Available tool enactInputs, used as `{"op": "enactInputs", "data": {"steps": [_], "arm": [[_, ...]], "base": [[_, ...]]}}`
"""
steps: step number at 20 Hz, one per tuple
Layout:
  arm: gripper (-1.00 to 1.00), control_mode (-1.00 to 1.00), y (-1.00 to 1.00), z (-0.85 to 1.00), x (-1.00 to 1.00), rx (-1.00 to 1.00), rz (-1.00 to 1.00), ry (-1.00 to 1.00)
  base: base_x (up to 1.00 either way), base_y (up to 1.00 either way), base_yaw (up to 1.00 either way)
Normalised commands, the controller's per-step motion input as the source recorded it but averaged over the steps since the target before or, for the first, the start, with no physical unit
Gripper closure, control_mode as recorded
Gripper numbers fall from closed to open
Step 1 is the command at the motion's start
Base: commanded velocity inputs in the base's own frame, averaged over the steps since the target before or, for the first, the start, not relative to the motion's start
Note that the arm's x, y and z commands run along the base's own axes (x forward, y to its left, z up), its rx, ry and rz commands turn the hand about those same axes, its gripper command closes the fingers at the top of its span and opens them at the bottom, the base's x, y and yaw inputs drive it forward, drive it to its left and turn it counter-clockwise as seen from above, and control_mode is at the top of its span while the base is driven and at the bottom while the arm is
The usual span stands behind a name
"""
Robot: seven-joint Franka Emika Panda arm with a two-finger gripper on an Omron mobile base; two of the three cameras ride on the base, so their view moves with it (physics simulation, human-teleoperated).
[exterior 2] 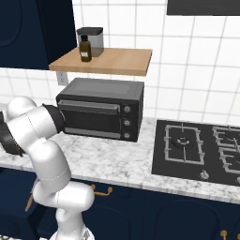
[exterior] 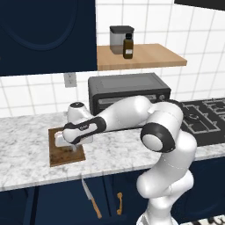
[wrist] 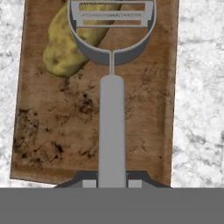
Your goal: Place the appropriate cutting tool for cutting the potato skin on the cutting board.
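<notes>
In the hand view my gripper (wrist: 112, 183) is shut on the thin handle of the silver-grey peeler (wrist: 112, 109). The peeler's wide rounded head reaches out over one end of the yellowish potato (wrist: 63, 48). The potato lies on the dark brown speckled cutting board (wrist: 144, 122), which spreads beneath the peeler. I cannot tell whether the peeler touches the board. In the left base view the gripper (exterior: 74, 148) hangs low over the cutting board (exterior: 59, 159) on the marble counter.
A knife (exterior: 91, 200) with an orange-brown handle shows below the counter edge, in front of the dark blue cabinets. A black toaster oven (exterior: 127, 90) stands behind the arm. The stove (exterior 2: 197, 145) is at the right, and a wooden shelf (exterior 2: 108, 61) carries a jar and a bottle.
</notes>
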Motion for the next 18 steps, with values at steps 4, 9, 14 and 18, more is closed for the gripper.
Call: {"op": "enactInputs", "data": {"steps": [4, 9, 14, 18], "arm": [[1.0, -1.0, 0.0, -0.2, 0.0, 0.0, 0.0, 0.0], [1.0, -1.0, 0.0, -0.11, 0.0, 0.0, 0.0, 0.01], [1.0, -1.0, 0.0, -0.18, 0.08, 0.0, 0.0, 0.0], [1.0, -1.0, 0.0, -0.21, 0.2, 0.0, 0.0, 0.0]], "base": [[0.0, 0.0, 0.0], [0.0, 0.0, 0.0], [0.0, 0.0, 0.0], [0.0, 0.0, 0.0]]}}
